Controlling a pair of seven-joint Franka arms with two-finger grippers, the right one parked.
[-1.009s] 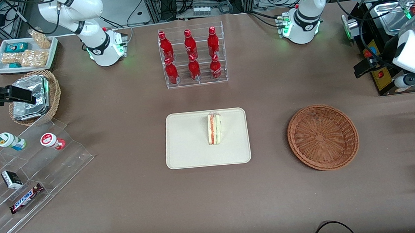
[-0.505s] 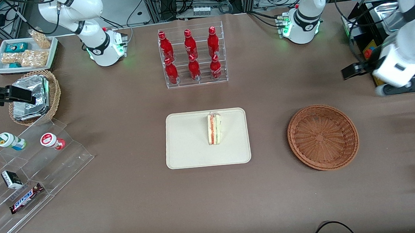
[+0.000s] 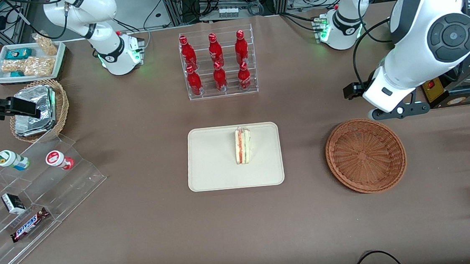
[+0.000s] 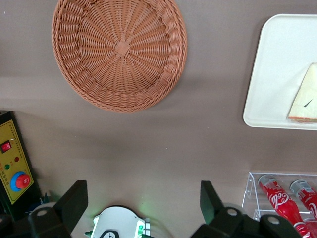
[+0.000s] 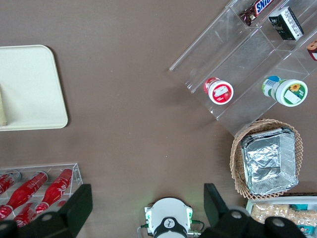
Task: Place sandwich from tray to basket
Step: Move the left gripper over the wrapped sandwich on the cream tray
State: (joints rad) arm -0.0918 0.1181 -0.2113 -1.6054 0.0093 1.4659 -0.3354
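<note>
My gripper [image 3: 354, 90] hangs over the table, farther from the front camera than the round woven basket [image 3: 366, 156]. In the left wrist view the gripper [image 4: 144, 192] is open, its fingers wide apart with nothing held. The wicker basket [image 4: 119, 62] shows there with no contents. A wedge-cut sandwich [image 3: 243, 146] lies on the white rectangular tray [image 3: 212, 161], which is beside the basket, toward the parked arm's end. Part of the sandwich [image 4: 306, 101] and part of the tray [image 4: 275, 74] also appear in the left wrist view.
A clear rack [image 3: 232, 92] of red bottles stands farther from the front camera than the tray. The yellow-fronted appliance [image 3: 434, 89] is near the working arm. Toward the parked arm's end are a clear stepped shelf [image 3: 75, 182] and a basket with a foil package [image 3: 34, 110].
The working arm has swung from the appliance toward the parked arm's end, bringing the gripper close to the basket. Sandwich, tray and basket have not moved.
</note>
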